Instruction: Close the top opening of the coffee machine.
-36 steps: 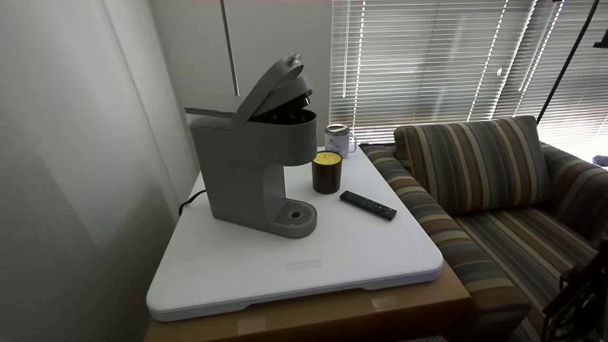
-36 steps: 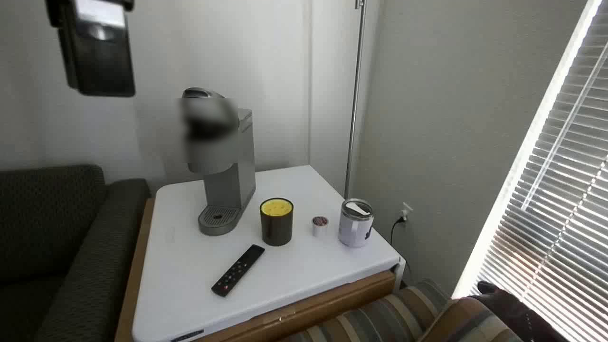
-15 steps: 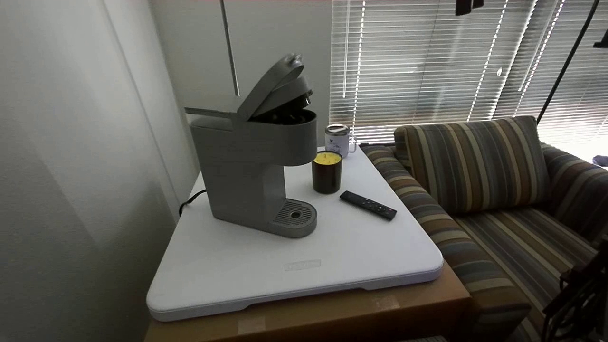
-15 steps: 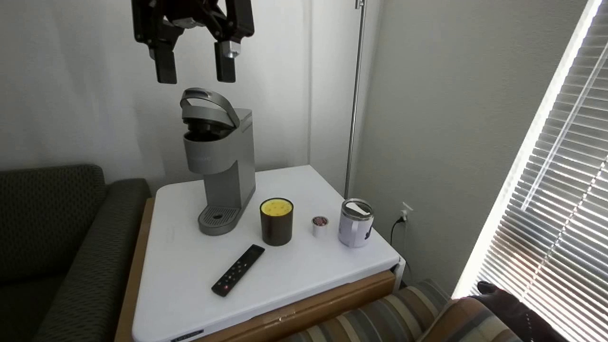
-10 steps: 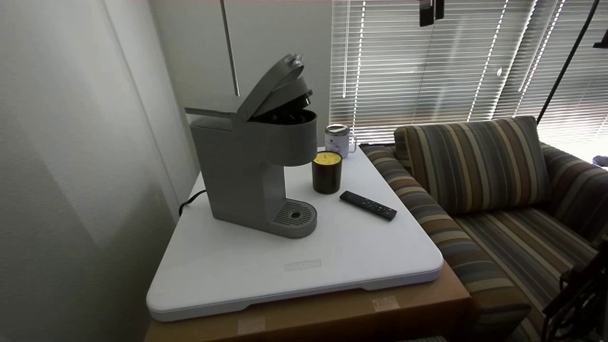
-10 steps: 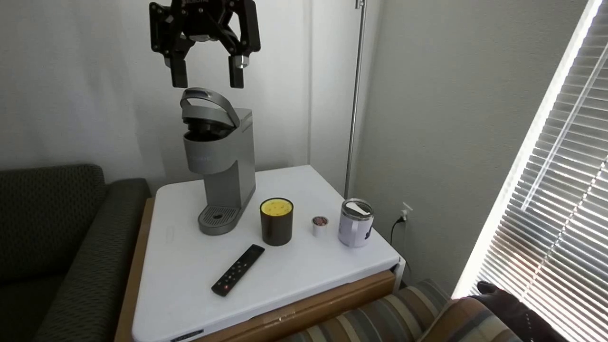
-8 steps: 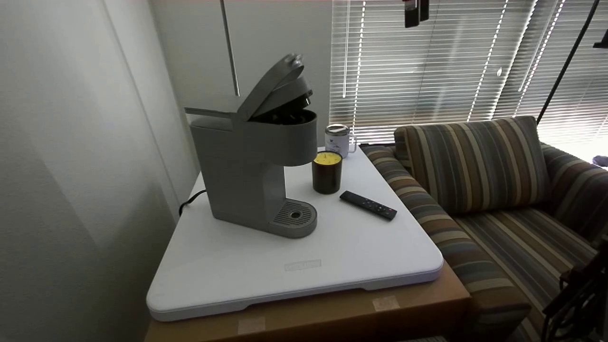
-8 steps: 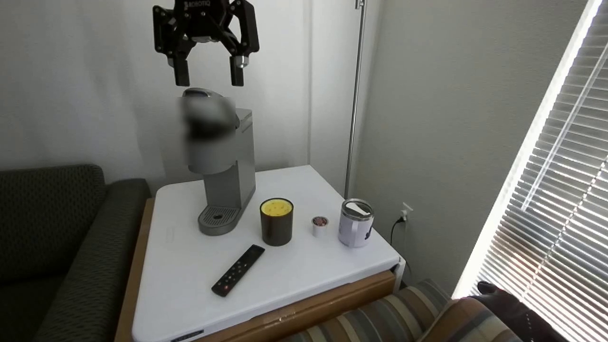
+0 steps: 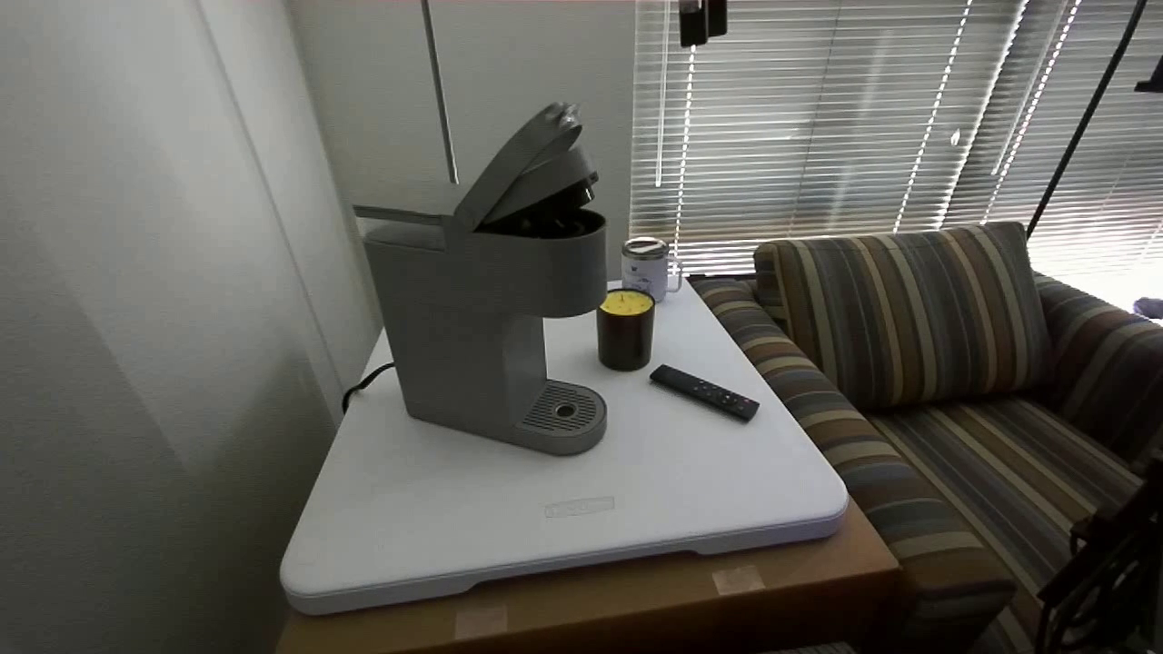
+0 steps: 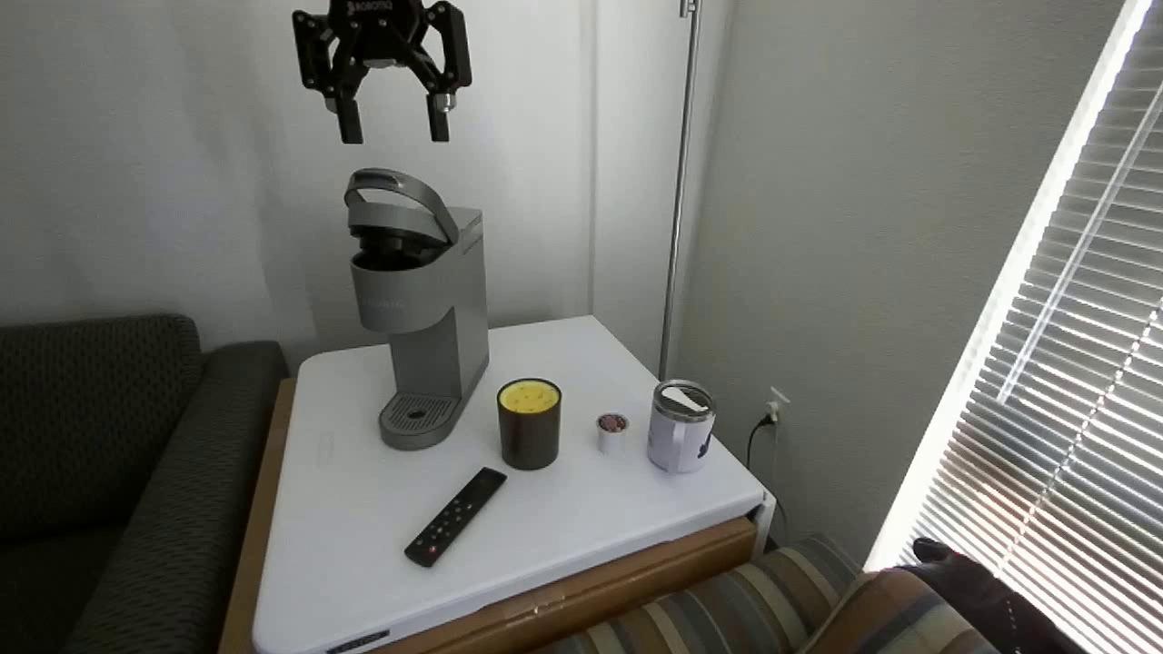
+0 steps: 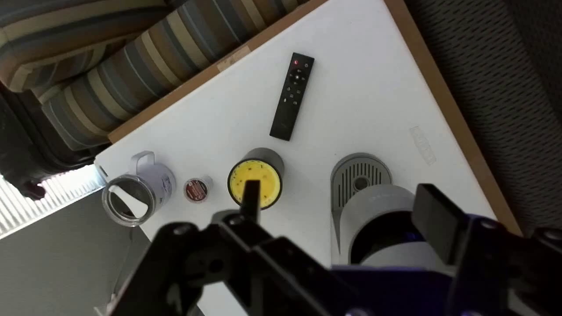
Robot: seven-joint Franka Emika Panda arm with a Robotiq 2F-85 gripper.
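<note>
The gripper (image 10: 396, 139) bears the brand name ROBOTIQ

The pincer (image 10: 396, 141) was black, its body (image 10: 377, 32) cropped by the top edge in an exterior view; small pale lettering (image 10: 372, 6) there read ROBOTIQ. Broad, angular outer links (image 10: 459, 50) and slimmer, slanting inner links (image 10: 421, 69) led down to straight, block-shaped fingers (image 10: 350, 124) with squared ends. At the root of one finger sat a silvery fitting (image 10: 444, 103) that shone against the black. In the wrist view, where the nearest parts were blurred, the dark links showed a round screw head (image 11: 489, 224), a round dark recess (image 11: 216, 266) and, along one finger, a flat dark-grey pad (image 11: 439, 223).
</note>
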